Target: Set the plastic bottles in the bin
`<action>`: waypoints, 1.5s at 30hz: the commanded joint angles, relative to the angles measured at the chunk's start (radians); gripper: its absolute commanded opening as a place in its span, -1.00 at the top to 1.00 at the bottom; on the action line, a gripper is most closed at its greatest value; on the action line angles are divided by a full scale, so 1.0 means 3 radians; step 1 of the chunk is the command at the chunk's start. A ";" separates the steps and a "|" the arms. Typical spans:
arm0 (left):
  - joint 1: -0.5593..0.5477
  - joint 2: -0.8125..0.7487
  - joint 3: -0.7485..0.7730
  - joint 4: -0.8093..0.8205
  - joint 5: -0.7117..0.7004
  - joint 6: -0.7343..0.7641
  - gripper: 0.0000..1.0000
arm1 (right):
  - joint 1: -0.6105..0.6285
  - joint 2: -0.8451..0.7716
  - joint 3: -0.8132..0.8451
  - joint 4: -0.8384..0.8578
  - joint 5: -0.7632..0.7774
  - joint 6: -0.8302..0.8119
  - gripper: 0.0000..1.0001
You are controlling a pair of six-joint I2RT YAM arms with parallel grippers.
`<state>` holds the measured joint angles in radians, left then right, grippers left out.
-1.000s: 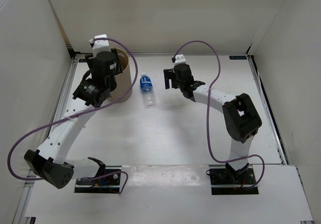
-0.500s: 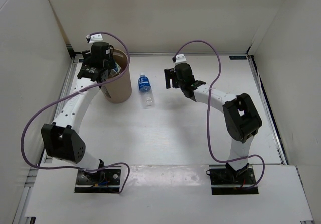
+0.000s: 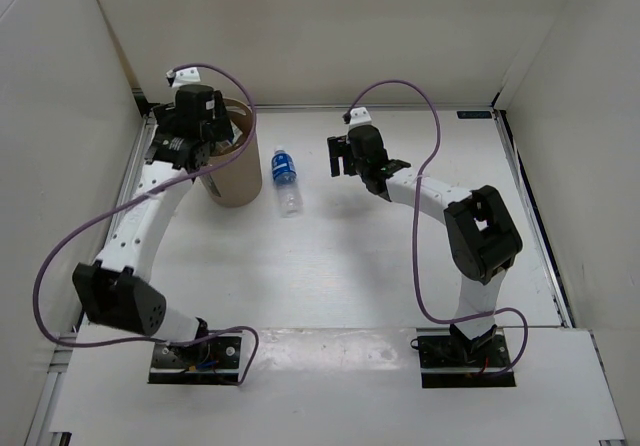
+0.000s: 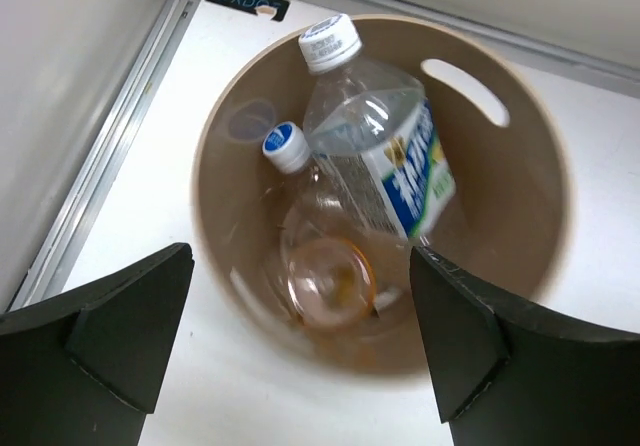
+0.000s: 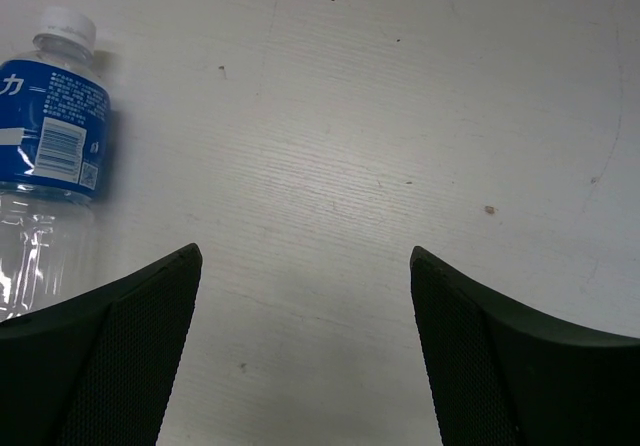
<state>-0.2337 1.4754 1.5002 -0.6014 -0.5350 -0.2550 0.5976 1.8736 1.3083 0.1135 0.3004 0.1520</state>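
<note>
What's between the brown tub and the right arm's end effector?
A blue-labelled bottle, lying on the table between the bin and the right end effector. The top external view shows it.

Bright, even white light comes from above, and the pale walls point(image 3: 330, 36) and table point(image 3: 340, 266) spread it, so shadows stay faint and soft-edged. The overhead view is sharp throughout, though a little washed out. In the left wrist view the clear bottle point(image 4: 385, 146) inside the bin point(image 4: 530, 196) carries small glints, and the left gripper's fingers point(image 4: 110, 346) are dark and blurred. The right gripper's fingers point(image 5: 100, 356) are equally dim, while the blue-label bottle point(image 5: 50, 136) and table grain look crisp
</note>
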 commanded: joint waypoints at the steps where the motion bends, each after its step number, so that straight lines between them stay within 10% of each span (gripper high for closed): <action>1: -0.0116 -0.0718 0.0236 -0.0518 0.0040 -0.0080 -1.00 | -0.0028 0.0059 0.0210 -0.0005 -0.0070 -0.0001 -0.72; 11: -0.0233 -0.2477 -0.0940 -0.1538 0.0240 -0.0142 -1.00 | -0.0166 0.0402 0.0864 -0.0923 -0.1090 0.0019 -0.81; 22: -0.0591 -0.3440 -0.1738 -0.1263 -0.0390 -0.0152 -1.00 | 0.0309 0.2047 0.4033 -0.3405 -0.1287 0.0142 -0.81; 29: -0.0658 -0.3358 -0.1738 -0.1232 -0.0369 -0.0132 -1.00 | -0.0069 0.1865 0.3085 -0.2802 -0.2575 0.0618 -0.81; 45: -0.0678 -0.3379 -0.1754 -0.1212 -0.0339 -0.0116 -1.00 | -0.0069 0.2145 0.3335 -0.2858 -0.2816 0.0613 -0.81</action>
<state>-0.4351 0.4591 0.9707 -0.9859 -0.6308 -0.2966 0.5880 2.4916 2.2761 -0.7586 -0.4908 0.3199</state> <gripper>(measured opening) 0.998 0.905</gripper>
